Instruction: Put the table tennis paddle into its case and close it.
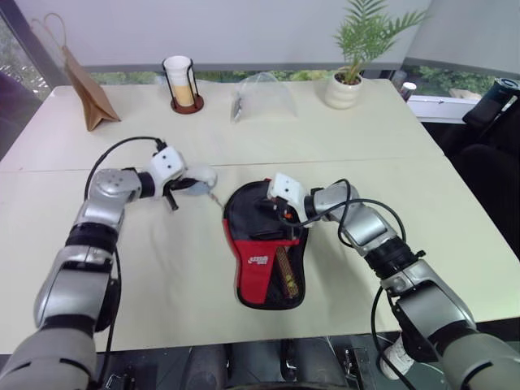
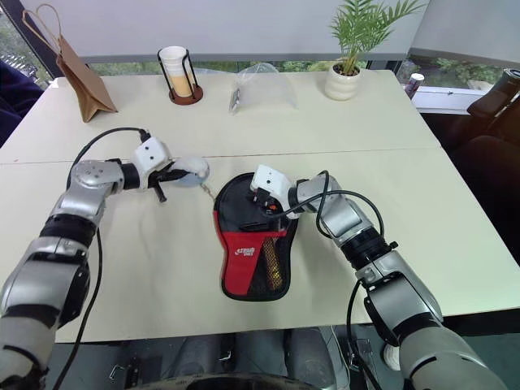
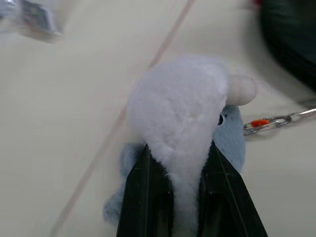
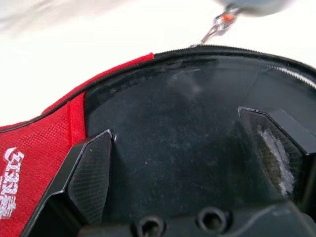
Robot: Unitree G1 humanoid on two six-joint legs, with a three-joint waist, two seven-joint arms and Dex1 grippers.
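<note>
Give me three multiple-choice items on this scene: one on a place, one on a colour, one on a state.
1. The right gripper is
A. beside the paper bag
B. over the round black end of the case
C. at the potted plant

2. The case's logo panel is
A. green
B. yellow
C. red

3. The left fingers are
A. shut on a plush charm
B. wide open over bare table
C. shut on the cup

Key: 1 B, since the right wrist view shows its open fingers spread over the case's black face. 2 C, since the panel with the white logo is red in both eye views. 3 A, since the left wrist view shows white fluff pinched between the two fingers.
</note>
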